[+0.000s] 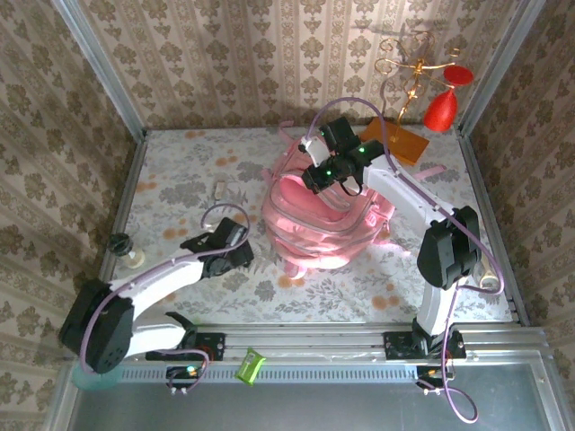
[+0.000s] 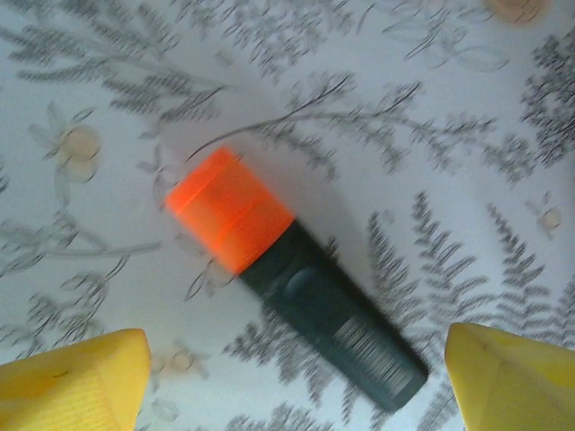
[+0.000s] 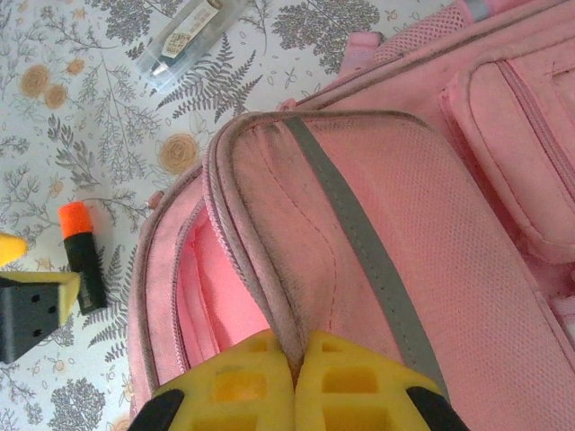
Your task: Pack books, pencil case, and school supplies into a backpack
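Observation:
The pink backpack [image 1: 319,224] lies in the middle of the table with its main zip opening gaping. My right gripper [image 1: 316,177] is shut on the zipped edge of the backpack's [image 3: 386,224] flap, its yellow fingers [image 3: 359,391] pressed together on the fabric and holding the opening apart. A short black-and-orange pen [image 2: 296,278] lies flat on the table just left of the backpack. My left gripper [image 2: 296,386] hangs over it, open, one yellow fingertip [image 2: 81,382] on each side and neither touching it. The pen [image 3: 81,256] lies beside that gripper's finger [image 3: 31,305]. Books and pencil case are out of view.
A slim clear packet [image 3: 189,36] holding a dark pen-like item lies on the table [image 1: 180,162] left of the backpack's top. An orange flat stand base [image 1: 400,142] with a red ornament [image 1: 440,108] stands at the back right. A black knob [image 1: 119,242] sits at the left edge.

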Controlling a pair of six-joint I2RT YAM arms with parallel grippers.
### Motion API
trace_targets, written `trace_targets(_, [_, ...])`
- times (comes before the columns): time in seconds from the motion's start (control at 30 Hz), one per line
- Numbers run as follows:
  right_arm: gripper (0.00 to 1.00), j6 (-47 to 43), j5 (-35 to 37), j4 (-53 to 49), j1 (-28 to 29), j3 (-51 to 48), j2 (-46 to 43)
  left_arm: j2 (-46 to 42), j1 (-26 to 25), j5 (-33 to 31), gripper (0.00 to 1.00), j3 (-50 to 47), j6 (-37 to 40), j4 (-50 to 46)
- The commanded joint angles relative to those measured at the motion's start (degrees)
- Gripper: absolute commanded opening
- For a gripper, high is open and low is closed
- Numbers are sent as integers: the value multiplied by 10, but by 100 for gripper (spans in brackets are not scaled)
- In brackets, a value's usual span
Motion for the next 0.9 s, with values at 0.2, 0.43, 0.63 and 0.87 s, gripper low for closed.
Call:
trace_targets(0.2, [0,2,-16,46,-7,-19,-18,96,4,-12,85,21,20,51])
trace_targets(0.43, [0,2,-15,51,-9,-23,-17,114,8,-21,64,10,32,67])
trace_targets(0.63, [0,4,-15,50,-9,-22,-16,105,22,-15,39,-22,24,103])
trace_targets(0.87, [0,19,-20,51,-8,-25,-15,84,15,-5,17,-44,-11,154])
